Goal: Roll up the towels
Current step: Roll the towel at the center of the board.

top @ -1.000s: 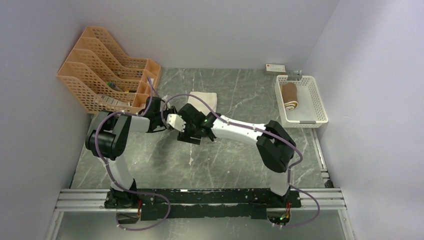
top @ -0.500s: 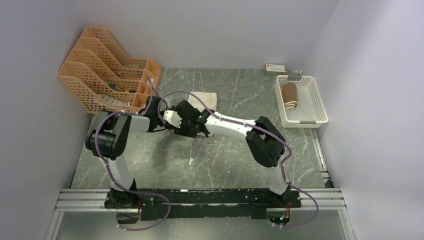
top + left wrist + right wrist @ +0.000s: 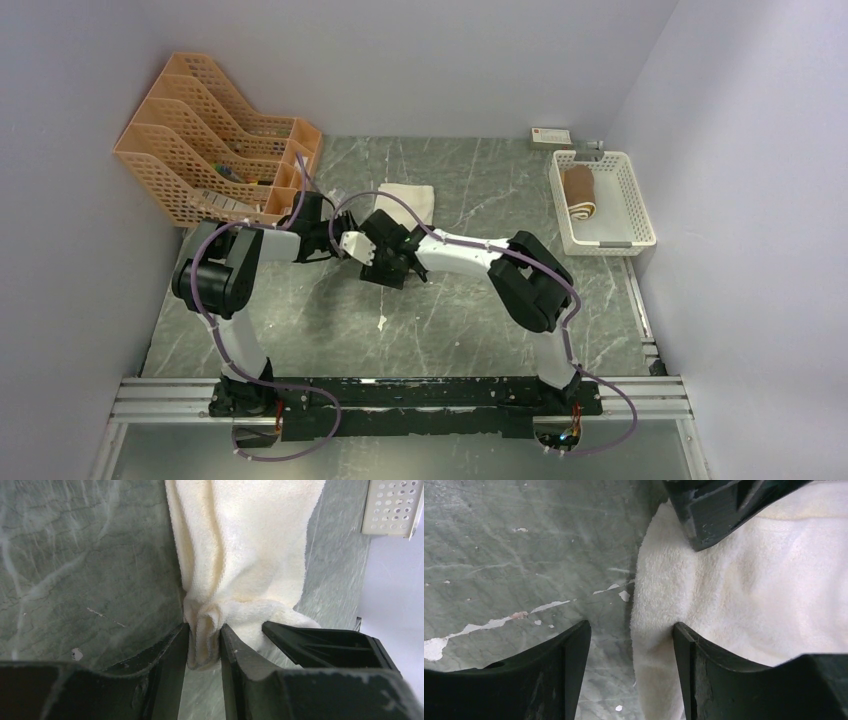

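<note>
1. Cream towel (image 3: 410, 197): lies on the counter (image 3: 470, 320) near the far edge, left of centre. It is not rolled. The part toward the far edge is flat; the near end is gathered into folds.

2. Left pincer (image 3: 205, 630): clamped on a bunched fold at the near end of the cream towel. The left wrist view shows the cloth squeezed between both fingers (image 3: 165, 675), with the rest of the towel spreading away toward the far edge.

3. Right pincer (image 3: 630, 627): fingers apart, set over the near edge of the cream towel just beside the left pincer. One finger (image 3: 549, 680) is over bare counter; the other (image 3: 709, 675) is against the cloth. The towel edge sits in the gap but is not squeezed.

4. Brown towel (image 3: 577, 190): rolled into a short cylinder, lying inside the white basket (image 3: 605, 245) at the far right corner of the counter, well apart from both pincers.

5. Orange file rack (image 3: 210, 150): stands at the far left corner of the counter.
</note>
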{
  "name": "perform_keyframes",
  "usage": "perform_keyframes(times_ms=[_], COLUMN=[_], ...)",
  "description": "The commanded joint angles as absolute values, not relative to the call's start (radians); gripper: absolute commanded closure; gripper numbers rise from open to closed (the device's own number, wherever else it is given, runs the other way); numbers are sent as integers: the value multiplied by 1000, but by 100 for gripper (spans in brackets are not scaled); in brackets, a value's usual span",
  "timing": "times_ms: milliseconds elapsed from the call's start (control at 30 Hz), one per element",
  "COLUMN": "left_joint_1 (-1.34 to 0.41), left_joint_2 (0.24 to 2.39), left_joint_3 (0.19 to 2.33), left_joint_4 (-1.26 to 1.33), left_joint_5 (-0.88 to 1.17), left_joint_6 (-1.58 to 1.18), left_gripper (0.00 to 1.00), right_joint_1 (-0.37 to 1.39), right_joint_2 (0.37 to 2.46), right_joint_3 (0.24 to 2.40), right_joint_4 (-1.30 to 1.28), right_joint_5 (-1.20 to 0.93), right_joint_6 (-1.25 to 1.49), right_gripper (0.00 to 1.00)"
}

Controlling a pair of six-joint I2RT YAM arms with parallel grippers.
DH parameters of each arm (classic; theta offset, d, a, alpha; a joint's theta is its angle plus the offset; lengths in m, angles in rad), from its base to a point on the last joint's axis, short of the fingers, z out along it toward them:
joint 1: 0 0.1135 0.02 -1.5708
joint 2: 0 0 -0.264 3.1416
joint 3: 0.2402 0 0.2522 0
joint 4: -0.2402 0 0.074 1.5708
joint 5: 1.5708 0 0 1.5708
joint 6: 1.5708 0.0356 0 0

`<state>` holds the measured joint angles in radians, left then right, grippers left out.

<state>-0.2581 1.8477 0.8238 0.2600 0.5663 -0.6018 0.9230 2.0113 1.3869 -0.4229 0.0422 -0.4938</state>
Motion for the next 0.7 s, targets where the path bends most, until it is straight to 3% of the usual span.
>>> perform_keyframes(times_ms=[0,100,433,567,667], left_joint_1=[-260,-259,-233,-199,-172], left_joint_2=[1881,1878,1825,1739,1670], left_joint_3=[827,818,844,915,958], left_joint_4=[203,204,174,67,-19], left_joint_5=[529,527,585,592,570], left_joint_6=[-566,-565,-587,-569,-527], left_gripper=[58,58,55,35,29], right_joint_1=[907,900,837,766,717], right_joint_2=[2014,2046,2054,2059,2085], right_joint_3=[1383,1391,1408,1445,1500], right_joint_4=[-415,-422,-453,-479,-526], right_joint_5=[19,1,-106,-240,-342], right_joint_6=[-482,-481,-458,-430,-413], right_gripper=[40,44,74,81,89])
